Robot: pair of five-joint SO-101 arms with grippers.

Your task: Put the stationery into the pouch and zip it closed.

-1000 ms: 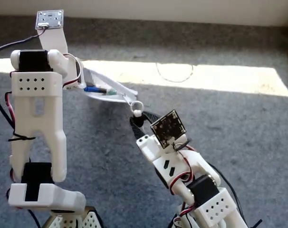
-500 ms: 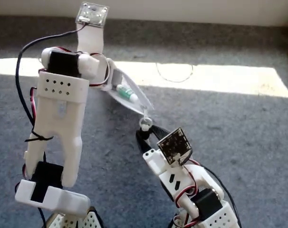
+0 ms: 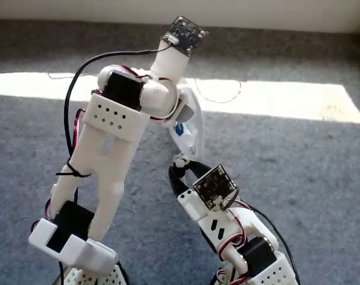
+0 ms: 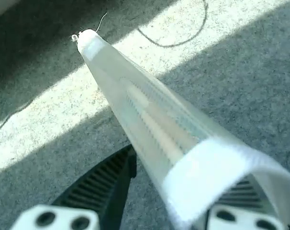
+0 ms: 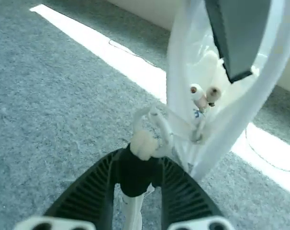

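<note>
- pouch (image 3: 190, 127): hung clear of the carpet (image 3: 310, 172), near its middle, between both grippers.
- left gripper (image 3: 183, 113): clamped the pouch's far end.
- right gripper (image 3: 181, 166): pinched the zip pull (image 3: 180, 160) at the pouch's near end.
- stationery (image 5: 202, 96): lay inside the pouch.
- cord (image 3: 218, 89): lay on the carpet behind the pouch.

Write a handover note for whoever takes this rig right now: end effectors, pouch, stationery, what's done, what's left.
Left end effector: shut on one end of the pouch, holding it off the grey carpet.
Right end effector: shut on the zipper pull at the pouch's other end.
Stationery: some pieces show through the pouch's clear wall.
Done: stationery is in the pouch and both grips are set.
Left: run the zip closed. How far it is already closed cannot be told, so check before releasing.
</note>
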